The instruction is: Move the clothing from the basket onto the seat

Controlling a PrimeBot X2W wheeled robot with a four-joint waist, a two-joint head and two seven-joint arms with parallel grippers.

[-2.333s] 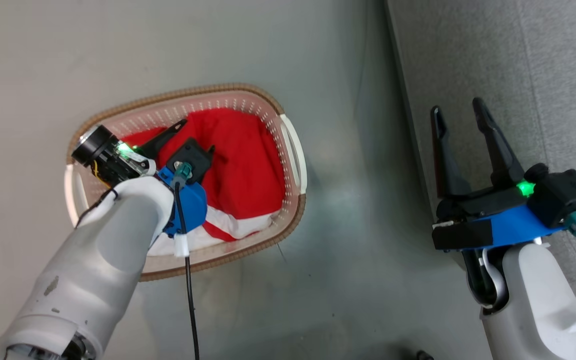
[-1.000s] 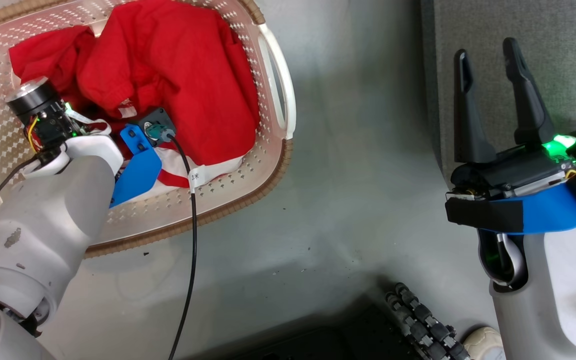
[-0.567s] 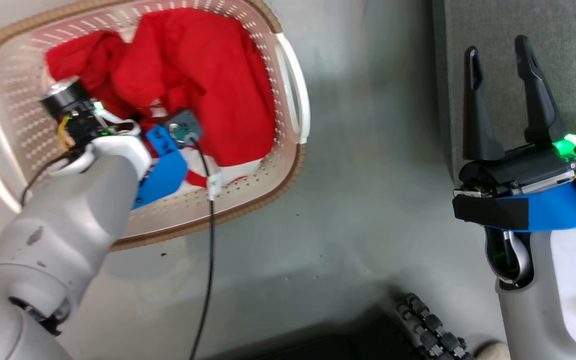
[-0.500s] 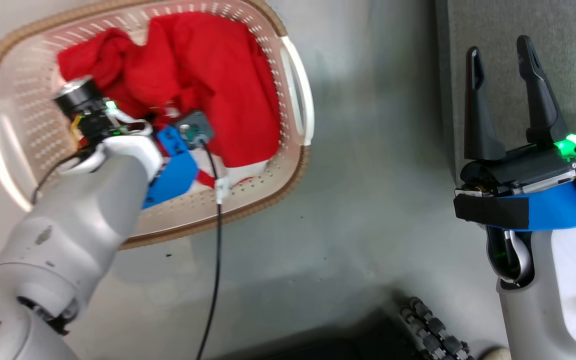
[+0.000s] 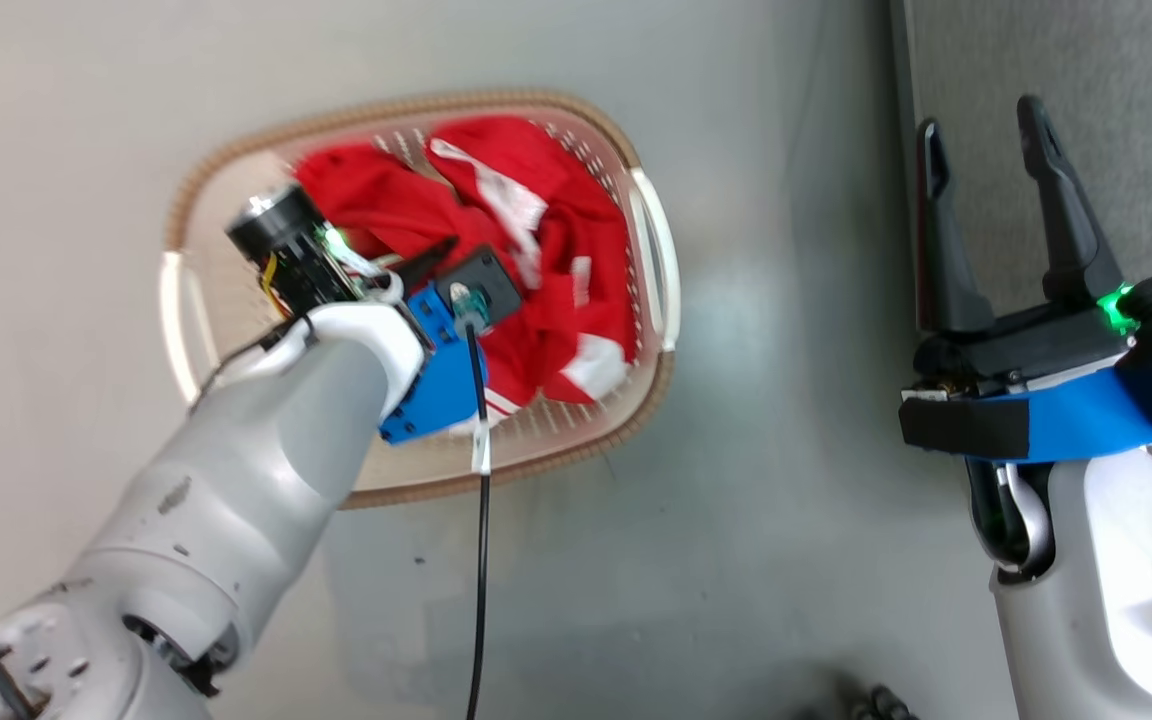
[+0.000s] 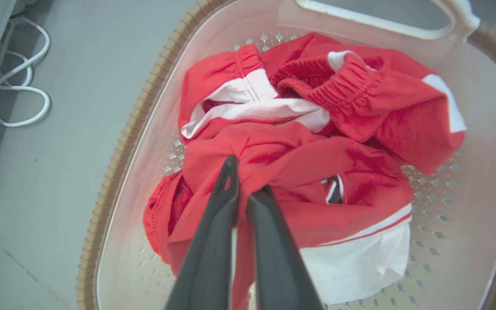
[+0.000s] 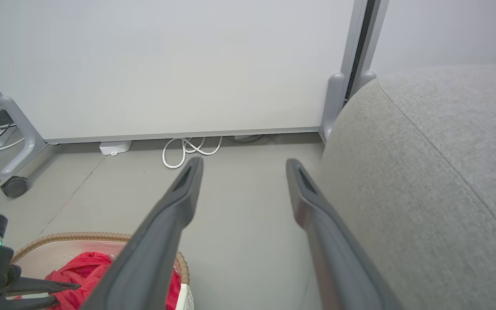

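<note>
Grey floor (image 5: 756, 420) carries the cream laundry basket (image 5: 416, 104), with the grey upholstered seat (image 5: 1136, 60) off to the basket's right and a strip of bare floor between them. Note what has just changed. A second ago your left tool (image 6: 246, 175) stood wide apart, low among the fabric. Now its two dark fingers are drawn together, pinching a bunched fold of the red clothing (image 6: 360, 172) near the basket's middle. The pile has been stirred as well: white bands that were mostly covered now show on top. The head camera has shifted too, so don't read the basket's new place in that view as a move of the basket. Both garments are inside the basket, and I cannot tell which of the two the fold belongs to. Your right tool (image 5: 978, 118) has stayed wide apart and empty, hanging right of the basket at the seat's near edge. I judge the grasp made and the lift out as next. Raise slowly: the garments look tangled, so both may come up, or the thin fold may slip.
</note>
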